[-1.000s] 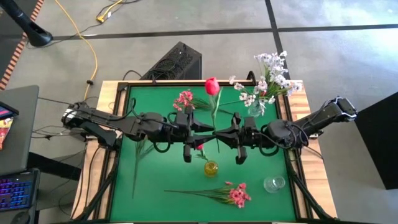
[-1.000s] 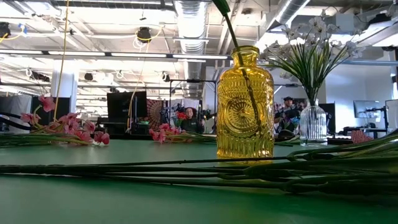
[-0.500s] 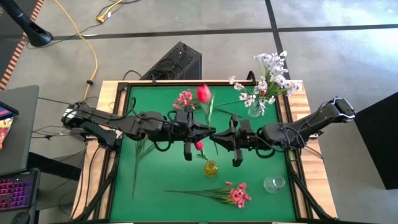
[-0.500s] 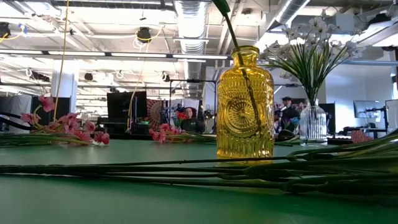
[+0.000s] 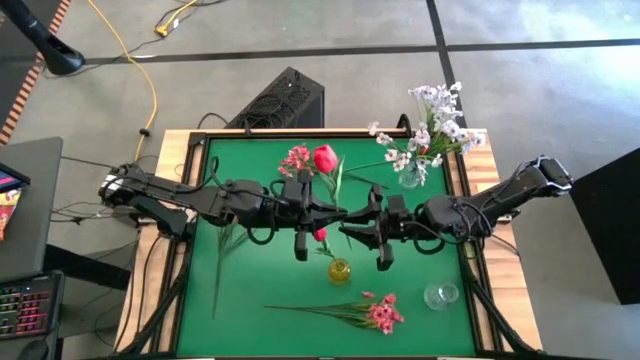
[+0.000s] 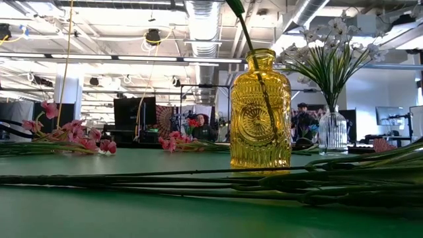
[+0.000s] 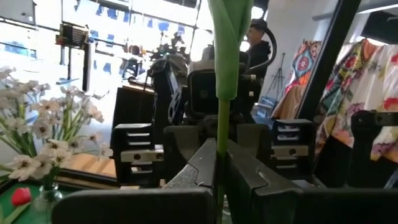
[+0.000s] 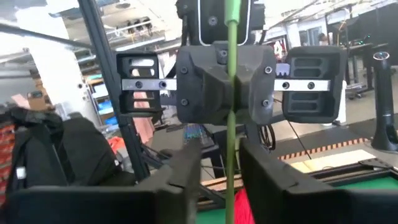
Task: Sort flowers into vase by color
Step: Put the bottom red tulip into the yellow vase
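Note:
A red tulip on a long green stem is held up over the middle of the green table. My left gripper is shut on the stem. My right gripper faces it, open, with one finger on each side of the same stem and touching nothing. Below them a yellow vase holds another red bud. White sprays stand in a clear vase at the far right. Pink sprays lie at the far middle and the near middle. My left gripper pinches the tulip's stem between its two fingers, some way below the bud. The fingers come in level from the table's left and lie across the stem. The flower stands roughly upright, bud on top, lifted clear of the table.
An empty clear glass vase stands near the right front corner. Loose green stems lie along the table's left side. In the low view, long stems lie across the table in front of the yellow vase.
The tulip's bud has swung toward the table's left and near side, while the stem has stayed between the two grippers. My left gripper has taken hold of the stem and my right gripper has opened and let go. Neither arm has travelled.

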Robot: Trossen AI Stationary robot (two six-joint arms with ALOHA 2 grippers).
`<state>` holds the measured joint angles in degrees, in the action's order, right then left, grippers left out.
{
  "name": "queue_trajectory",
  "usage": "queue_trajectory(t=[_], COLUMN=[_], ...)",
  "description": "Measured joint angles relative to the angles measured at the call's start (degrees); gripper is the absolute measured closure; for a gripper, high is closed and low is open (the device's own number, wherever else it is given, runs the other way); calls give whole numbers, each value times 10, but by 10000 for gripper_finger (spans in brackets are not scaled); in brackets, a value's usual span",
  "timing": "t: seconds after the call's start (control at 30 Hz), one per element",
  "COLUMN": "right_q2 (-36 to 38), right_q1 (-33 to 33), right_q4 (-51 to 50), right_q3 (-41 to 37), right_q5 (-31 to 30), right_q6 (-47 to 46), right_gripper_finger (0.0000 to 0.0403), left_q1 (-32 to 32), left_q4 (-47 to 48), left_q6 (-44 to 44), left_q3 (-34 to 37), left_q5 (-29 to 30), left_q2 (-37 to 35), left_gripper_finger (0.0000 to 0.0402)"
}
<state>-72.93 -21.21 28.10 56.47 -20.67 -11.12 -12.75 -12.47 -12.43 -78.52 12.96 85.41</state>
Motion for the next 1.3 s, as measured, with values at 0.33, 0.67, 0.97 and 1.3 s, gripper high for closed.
queue_trajectory(t=[0.33, 0.67, 0.97, 1.3], right_q2=[76, 173, 198, 188], right_q1=[-13, -28, -28, -28], right_q4=[-131, -247, -305, -326], right_q3=[0, 0, 0, 0], right_q5=[1, -4, -4, -3], right_q6=[11, 11, 0, -10], right_gripper_finger=[139, 138, 138, 138], left_q1=[-21, -68, -85, -89], left_q4=[42, 54, 56, 98], left_q6=[26, 63, 103, 145], left_q3=[-23, -21, -21, -21], left_q5=[-40, -62, 19, 86], left_q2=[-22, 27, 91, 89], left_gripper_finger=[401, 401, 401, 401])
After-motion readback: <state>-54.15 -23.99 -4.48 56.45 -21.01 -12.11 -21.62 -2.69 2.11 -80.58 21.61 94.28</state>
